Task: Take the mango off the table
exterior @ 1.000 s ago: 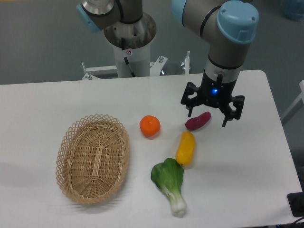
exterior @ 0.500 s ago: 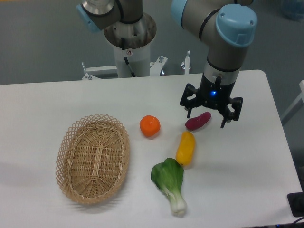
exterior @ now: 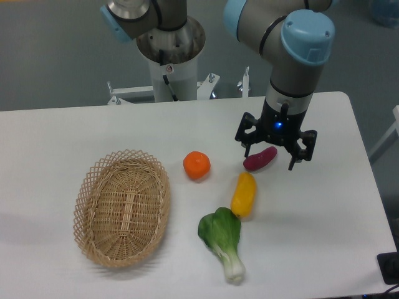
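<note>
Mango (exterior: 244, 194) lies on the white table (exterior: 324, 230), between the purple sweet potato (exterior: 260, 158) and the leafy green vegetable (exterior: 222, 238), with the orange (exterior: 196, 165) off to one side. It looks smooth and firm, probably a little slippery, and light enough for one grasp; closing across its narrow middle seems the safest hold. The gripper (exterior: 275, 151) hovers above the sweet potato with its fingers spread apart, holding nothing. Compared with a second ago, it has come down slightly; the fruit has not moved.
</note>
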`<state>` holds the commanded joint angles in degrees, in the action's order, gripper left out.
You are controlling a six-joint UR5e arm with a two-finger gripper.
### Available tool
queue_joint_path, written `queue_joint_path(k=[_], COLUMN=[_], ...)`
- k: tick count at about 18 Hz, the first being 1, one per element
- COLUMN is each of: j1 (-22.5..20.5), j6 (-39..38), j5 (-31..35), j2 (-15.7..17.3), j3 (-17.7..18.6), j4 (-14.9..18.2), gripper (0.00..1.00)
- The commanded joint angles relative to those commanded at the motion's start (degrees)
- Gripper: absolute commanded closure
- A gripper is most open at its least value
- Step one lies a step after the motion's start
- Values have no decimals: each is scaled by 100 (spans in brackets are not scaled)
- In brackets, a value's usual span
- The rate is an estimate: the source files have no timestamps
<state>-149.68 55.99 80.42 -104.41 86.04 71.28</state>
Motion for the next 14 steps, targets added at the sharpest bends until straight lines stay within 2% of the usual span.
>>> queue_joint_path(k=[5, 10, 14], j1=[9, -17, -53], j6=[18, 114, 377], j5=[0, 9, 17], j2=[-61, -62, -123], j3=[18, 430, 597], j4=[-70, -877, -984], gripper=[0, 0, 0])
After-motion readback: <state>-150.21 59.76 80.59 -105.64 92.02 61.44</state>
